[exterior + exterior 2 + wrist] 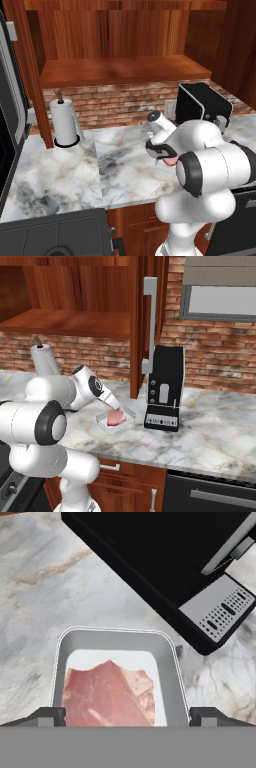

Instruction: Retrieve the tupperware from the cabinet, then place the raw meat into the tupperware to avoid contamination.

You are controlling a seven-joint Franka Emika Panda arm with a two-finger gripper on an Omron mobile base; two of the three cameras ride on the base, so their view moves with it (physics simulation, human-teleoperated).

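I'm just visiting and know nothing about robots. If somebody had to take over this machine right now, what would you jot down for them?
Gripper: fingers spread open, holding nothing, poised right above the tupperware.
Tupperware: out on the marble counter, beside the black coffee machine.
Raw meat: lying inside the tupperware.
Cabinet: door open.
Done: container fetched, meat placed in it and let go.
Left: apparently nothing but lifting the arm clear.
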